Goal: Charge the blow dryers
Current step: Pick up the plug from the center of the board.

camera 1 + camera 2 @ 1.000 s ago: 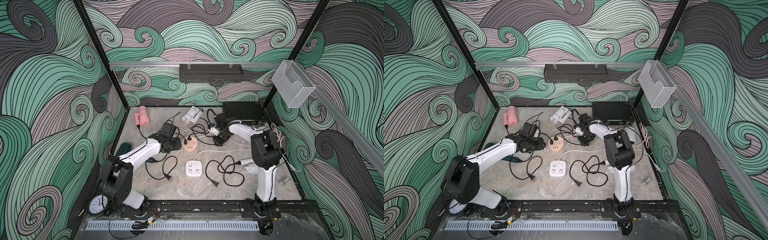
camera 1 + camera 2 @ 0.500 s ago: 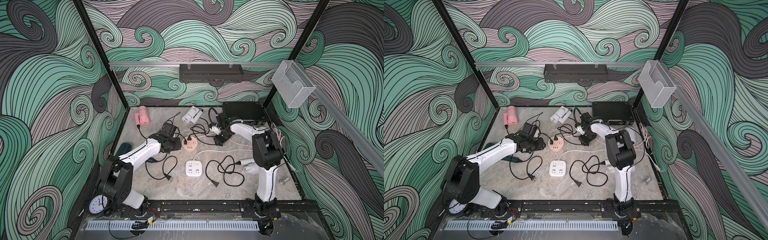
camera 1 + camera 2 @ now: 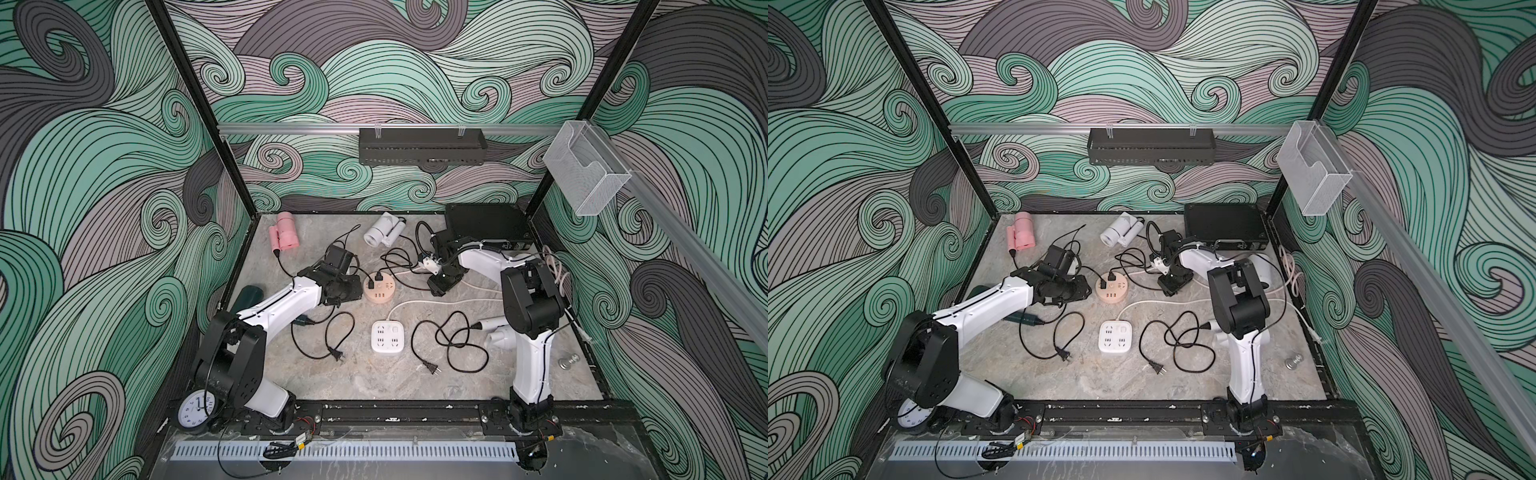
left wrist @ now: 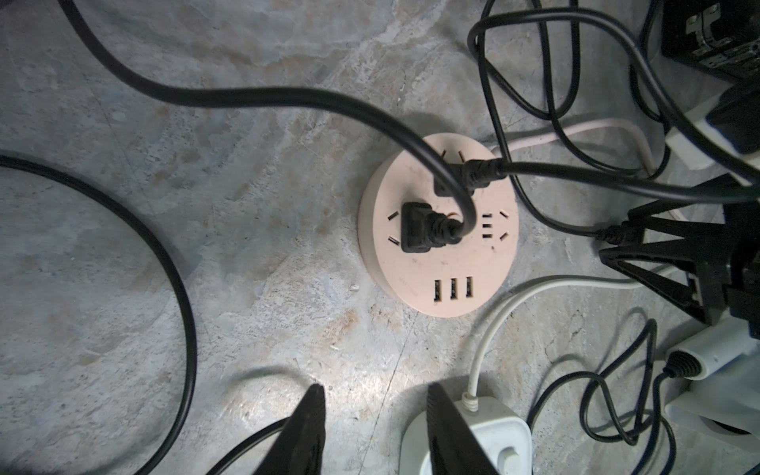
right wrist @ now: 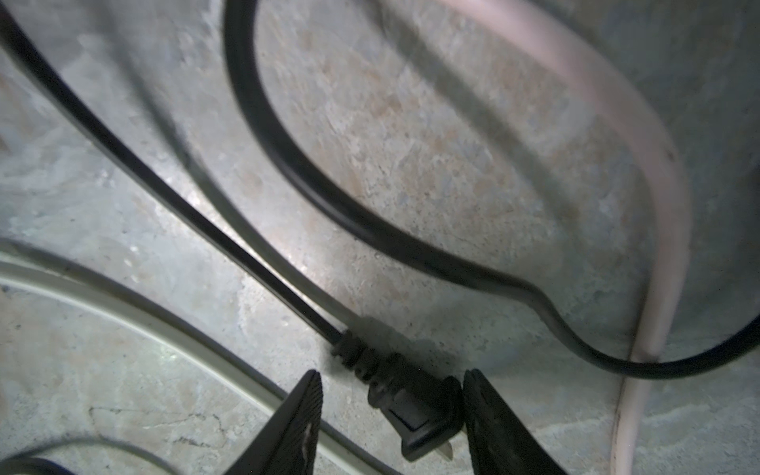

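Of the blow dryers, a pink one (image 3: 284, 232) and a white one (image 3: 382, 232) lie at the back, a dark green one (image 3: 247, 297) is half hidden under my left arm, and another white one (image 3: 500, 332) lies by my right arm's base. My right gripper (image 5: 392, 374) is open and low over the table. A black two-prong plug (image 5: 415, 415) lies between its fingers and touches one of them. My left gripper (image 4: 376, 395) is open and empty beside the round peach socket hub (image 4: 438, 230), which has two black plugs in it.
A square white socket block (image 3: 387, 336) sits mid-table with loose cords and plugs (image 3: 337, 355) (image 3: 432, 368) on either side. A black box (image 3: 484, 224) stands at the back right. A clock (image 3: 197, 411) leans at the front left.
My right gripper's jaws have widened around the black plug. The left arm has stayed where it was.
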